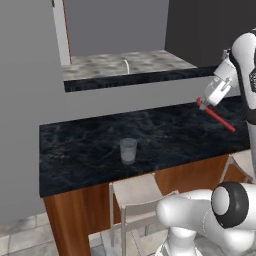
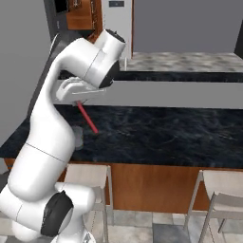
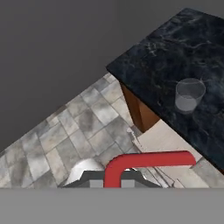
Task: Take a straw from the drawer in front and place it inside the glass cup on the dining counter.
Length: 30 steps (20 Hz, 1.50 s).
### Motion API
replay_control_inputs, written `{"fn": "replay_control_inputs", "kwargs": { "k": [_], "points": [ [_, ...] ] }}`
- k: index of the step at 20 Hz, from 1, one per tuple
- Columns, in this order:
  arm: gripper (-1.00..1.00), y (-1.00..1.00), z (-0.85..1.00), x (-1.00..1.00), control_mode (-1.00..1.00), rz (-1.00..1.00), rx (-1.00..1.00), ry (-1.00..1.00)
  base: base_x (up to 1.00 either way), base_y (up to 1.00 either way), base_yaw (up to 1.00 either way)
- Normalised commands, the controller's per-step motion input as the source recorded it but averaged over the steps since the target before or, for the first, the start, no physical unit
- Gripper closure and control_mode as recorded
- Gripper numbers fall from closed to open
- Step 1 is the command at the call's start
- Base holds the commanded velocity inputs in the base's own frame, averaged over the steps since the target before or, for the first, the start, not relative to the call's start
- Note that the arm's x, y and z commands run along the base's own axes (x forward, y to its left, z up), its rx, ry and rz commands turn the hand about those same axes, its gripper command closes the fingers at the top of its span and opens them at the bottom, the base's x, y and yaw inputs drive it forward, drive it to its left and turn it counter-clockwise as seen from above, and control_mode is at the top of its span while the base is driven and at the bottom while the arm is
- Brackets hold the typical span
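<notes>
Fingers of the gripper (image 1: 202, 103) clamp the straw (image 1: 218, 118) above the dining counter (image 1: 165, 135), so swing it over the glass cup (image 1: 128, 150), well apart, tipping it upright before lowering.

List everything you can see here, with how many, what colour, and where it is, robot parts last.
straw: one, bright red, held over the dining counter, slanting down, bent tip near the hand.
glass cup: one, clear greyish, upright on the dining counter, apart from the straw.
dining counter: one, black stone with white veins on a reddish-brown base, across the middle.
back counter: one, black stone, behind the dining counter.
stools: at least two, light beige, tucked below the dining counter.
floor tiles: grey, below.
arm: one, white with dark joints.
fingers: shut on the straw.
</notes>
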Motion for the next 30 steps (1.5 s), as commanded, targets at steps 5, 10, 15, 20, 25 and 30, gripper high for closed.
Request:
{"fn": "replay_control_inputs", "kwargs": {
  "k": [5,10,15,20,25,30],
  "points": [
    [1.0,0.42,0.0,0.11,-1.0,0.09,0.26,0.0,0.0,0.0,0.0],
    [1.0,0.56,0.0,0.21,-1.0,0.05,0.27,0.0,0.0,0.0,0.0],
    [1.0,0.54,0.0,0.17,-1.0,0.01,0.21,-0.06,0.0,0.0,0.0],
    [1.0,0.24,0.0,0.05,-1.0,0.01,0.2,-0.1,0.0,0.0,0.0],
    [1.0,0.0,0.0,0.04,-1.0,0.05,0.25,-0.04,0.0,0.0,0.0],
    [1.0,0.02,-0.02,0.18,-1.0,0.07,0.26,0.0,0.0,0.0,0.0]
  ]
}}
